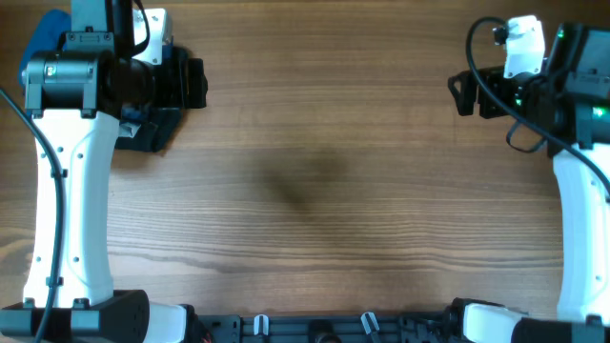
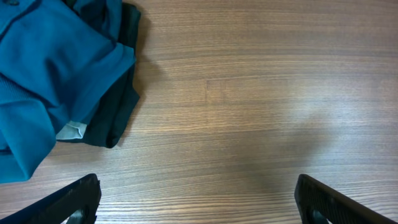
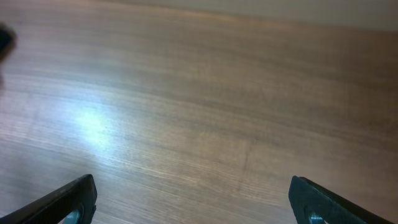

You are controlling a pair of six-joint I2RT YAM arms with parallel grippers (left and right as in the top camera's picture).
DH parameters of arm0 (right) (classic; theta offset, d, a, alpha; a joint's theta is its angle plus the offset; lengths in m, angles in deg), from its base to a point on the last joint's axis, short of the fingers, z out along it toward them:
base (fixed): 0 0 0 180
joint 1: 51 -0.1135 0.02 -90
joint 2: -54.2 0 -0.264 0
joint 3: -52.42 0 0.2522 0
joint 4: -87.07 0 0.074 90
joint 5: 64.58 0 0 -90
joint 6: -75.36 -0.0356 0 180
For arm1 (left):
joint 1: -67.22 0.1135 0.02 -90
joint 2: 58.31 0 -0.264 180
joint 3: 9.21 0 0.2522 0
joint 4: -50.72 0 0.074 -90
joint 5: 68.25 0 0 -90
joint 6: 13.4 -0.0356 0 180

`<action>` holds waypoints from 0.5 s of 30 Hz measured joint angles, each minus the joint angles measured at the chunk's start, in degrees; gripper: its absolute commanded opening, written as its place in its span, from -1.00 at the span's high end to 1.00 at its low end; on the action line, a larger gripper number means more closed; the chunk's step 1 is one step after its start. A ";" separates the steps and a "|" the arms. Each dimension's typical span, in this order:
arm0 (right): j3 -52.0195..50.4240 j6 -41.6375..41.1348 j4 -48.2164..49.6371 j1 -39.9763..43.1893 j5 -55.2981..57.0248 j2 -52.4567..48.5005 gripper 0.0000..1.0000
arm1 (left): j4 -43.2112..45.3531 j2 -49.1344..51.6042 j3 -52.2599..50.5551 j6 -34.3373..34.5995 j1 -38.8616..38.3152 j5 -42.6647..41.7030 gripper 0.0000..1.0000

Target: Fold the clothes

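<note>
Left hand (image 2: 199,205) hangs high over the table (image 2: 261,93), fingers spread wide, gripping nothing. Beside it, a crumpled blue garment (image 2: 56,74) lies over a dark garment (image 2: 115,121) at the far-left side. Right hand (image 3: 193,202) is spread too, well apart from both.

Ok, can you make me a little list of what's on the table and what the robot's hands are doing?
table: wood
clothes: blue cloth lying on top of a dark cloth, both crumpled
where: far left of the table
left gripper: open, holding nothing, beside the clothes
right gripper: open, holding nothing, over bare wood
folding: not yet done
</note>
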 measured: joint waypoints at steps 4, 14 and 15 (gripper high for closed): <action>0.00 1.53 -1.70 0.00 4.70 -2.93 -1.00 | 0.00 0.00 0.00 0.00 0.00 0.00 -0.99; 0.00 2.12 -1.99 0.00 7.72 -3.98 -1.00 | 0.00 0.00 0.00 0.00 0.00 0.00 -1.00; 0.00 2.12 -1.99 0.00 7.74 -3.98 -0.99 | 0.00 0.00 0.00 0.00 0.00 0.00 -1.00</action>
